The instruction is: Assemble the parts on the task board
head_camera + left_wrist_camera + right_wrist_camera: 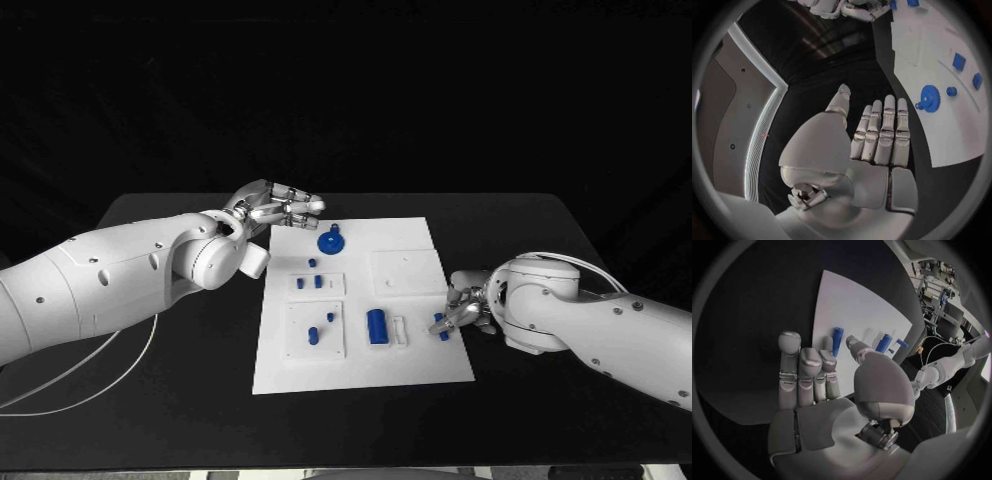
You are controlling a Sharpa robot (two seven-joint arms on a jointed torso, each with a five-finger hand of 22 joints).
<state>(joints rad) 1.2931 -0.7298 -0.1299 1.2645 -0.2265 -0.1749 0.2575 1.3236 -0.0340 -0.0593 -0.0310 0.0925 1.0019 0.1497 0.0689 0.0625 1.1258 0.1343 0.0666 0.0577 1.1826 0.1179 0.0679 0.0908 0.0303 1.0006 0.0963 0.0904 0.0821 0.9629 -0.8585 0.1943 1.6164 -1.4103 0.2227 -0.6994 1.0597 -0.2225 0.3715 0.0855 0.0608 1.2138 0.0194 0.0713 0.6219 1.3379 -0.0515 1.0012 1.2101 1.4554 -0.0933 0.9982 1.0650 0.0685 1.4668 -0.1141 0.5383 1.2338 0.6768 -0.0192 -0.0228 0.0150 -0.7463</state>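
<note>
We see the right robot hand, empty with fingers apart, beside a blue peg at the task board right edge; a nudge might roll it onto the bench. Left robot hand hovers open, far-left corner.

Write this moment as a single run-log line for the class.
left hand: open, at board's far left corner | right hand: by small blue part, grip unclear | task board: gear, cylinder lying loose
</note>
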